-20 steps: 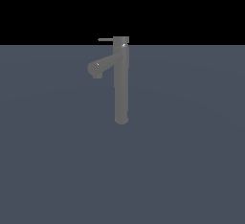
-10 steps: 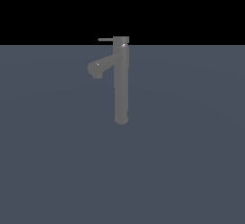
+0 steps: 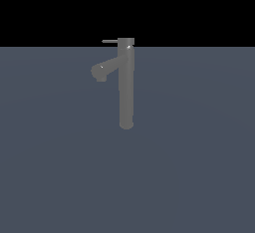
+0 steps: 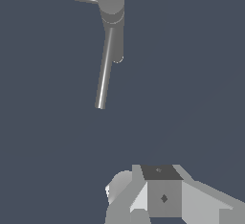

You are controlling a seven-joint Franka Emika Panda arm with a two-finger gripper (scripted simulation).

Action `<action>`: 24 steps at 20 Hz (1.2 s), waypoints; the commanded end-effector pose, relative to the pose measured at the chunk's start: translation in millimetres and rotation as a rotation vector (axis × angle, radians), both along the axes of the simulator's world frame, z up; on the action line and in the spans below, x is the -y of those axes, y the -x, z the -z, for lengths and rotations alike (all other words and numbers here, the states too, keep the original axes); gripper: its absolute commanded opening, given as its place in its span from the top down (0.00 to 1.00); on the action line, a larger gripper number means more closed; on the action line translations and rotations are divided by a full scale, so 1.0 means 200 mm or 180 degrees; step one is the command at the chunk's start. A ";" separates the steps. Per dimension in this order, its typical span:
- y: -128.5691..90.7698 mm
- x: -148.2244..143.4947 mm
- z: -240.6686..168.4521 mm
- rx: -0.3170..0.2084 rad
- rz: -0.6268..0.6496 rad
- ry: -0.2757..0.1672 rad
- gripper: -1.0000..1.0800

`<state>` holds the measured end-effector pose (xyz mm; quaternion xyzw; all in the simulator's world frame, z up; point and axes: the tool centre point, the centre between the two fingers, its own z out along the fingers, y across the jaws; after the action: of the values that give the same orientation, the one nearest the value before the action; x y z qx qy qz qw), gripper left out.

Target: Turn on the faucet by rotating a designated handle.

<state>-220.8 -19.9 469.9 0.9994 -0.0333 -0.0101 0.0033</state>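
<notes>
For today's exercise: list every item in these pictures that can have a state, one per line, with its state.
faucet: upright on the grey surface, no water showing.
handle: horizontal, pointing to the exterior view's left, untouched.
spout: angled, pointing to the exterior view's left.
hand: away from the faucet; open or shut cannot be told.
</notes>
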 end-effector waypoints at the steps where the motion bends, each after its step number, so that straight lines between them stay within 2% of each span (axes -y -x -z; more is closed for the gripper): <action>1: -0.05 -0.01 0.01 0.0001 0.0021 0.0010 1.00; 7: -0.24 -0.03 0.05 0.0009 0.0092 0.0041 1.00; 24: -0.93 -0.16 0.39 0.0047 0.0324 0.0069 1.00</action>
<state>-46.0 9.9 401.4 0.9966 -0.0808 -0.0033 0.0140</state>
